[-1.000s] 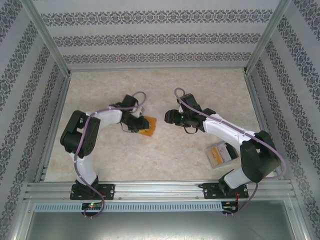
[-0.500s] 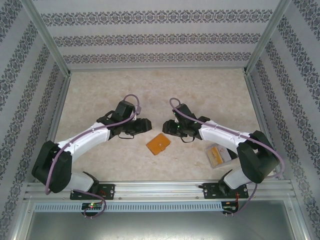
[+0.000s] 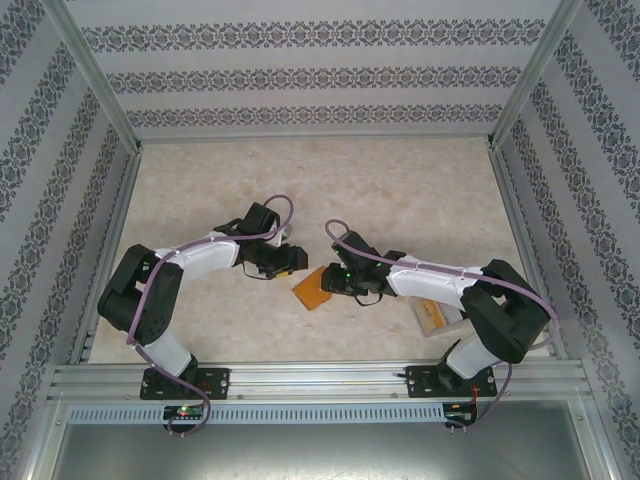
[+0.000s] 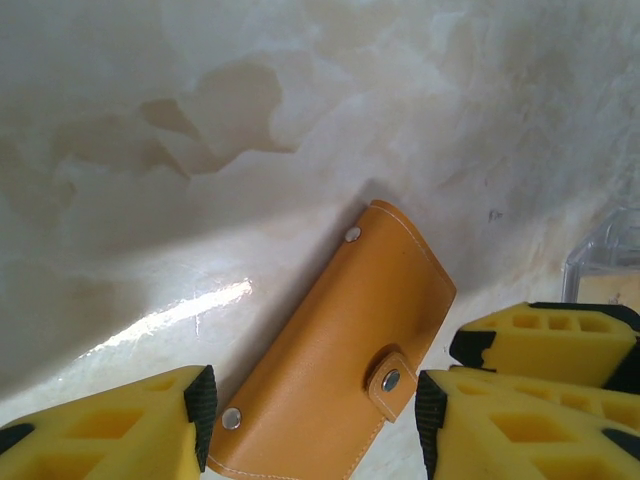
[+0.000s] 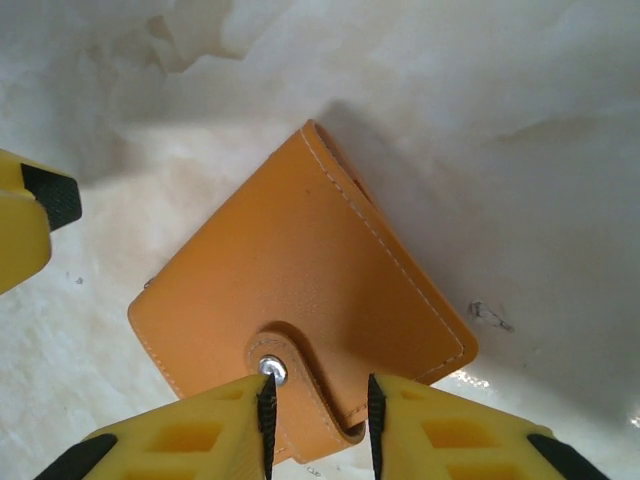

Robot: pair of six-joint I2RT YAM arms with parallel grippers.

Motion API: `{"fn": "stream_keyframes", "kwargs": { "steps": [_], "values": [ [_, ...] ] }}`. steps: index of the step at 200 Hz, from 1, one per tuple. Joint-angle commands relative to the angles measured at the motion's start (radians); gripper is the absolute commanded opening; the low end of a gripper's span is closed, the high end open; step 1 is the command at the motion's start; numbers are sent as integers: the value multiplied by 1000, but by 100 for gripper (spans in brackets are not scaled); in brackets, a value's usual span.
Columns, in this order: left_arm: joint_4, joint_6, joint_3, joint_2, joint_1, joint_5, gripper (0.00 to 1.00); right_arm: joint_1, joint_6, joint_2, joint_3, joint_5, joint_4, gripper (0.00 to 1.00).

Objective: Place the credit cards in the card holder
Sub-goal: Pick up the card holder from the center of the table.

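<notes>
- Left fingers, yellow and blocky, stand spread wide above the pale marbled worktop, holding nothing.
- Right fingers sit close together astride the small snap clasp tab; I cannot tell whether they pinch it.
- The closed orange-tan leather-look folding wallet lies flat on the worktop between both arms.
- A clear plastic box lies under the right arm.

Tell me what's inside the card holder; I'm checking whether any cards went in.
The card holder lies folded shut on the table, its clasp tab wrapped over the front. Its orange outer face is visible; the pockets and anything in them are covered.
</notes>
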Motion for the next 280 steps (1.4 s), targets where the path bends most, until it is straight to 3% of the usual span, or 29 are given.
{"fn": "stream_keyframes", "kwargs": {
  "steps": [1,143,200,280],
  "values": [
    [26,36,-11,17,-2,41,57,12,14,28,1,10,29,30],
    [4,61,-42,74,-55,77,52,1,-82,122,33,101,17,28],
    [67,45,-77,59,-56,157,39,-3,-87,132,40,100,19,28],
    [211,-57,-134,27,-56,203,12,-2,-77,126,43,100,13,30]
  ]
}}
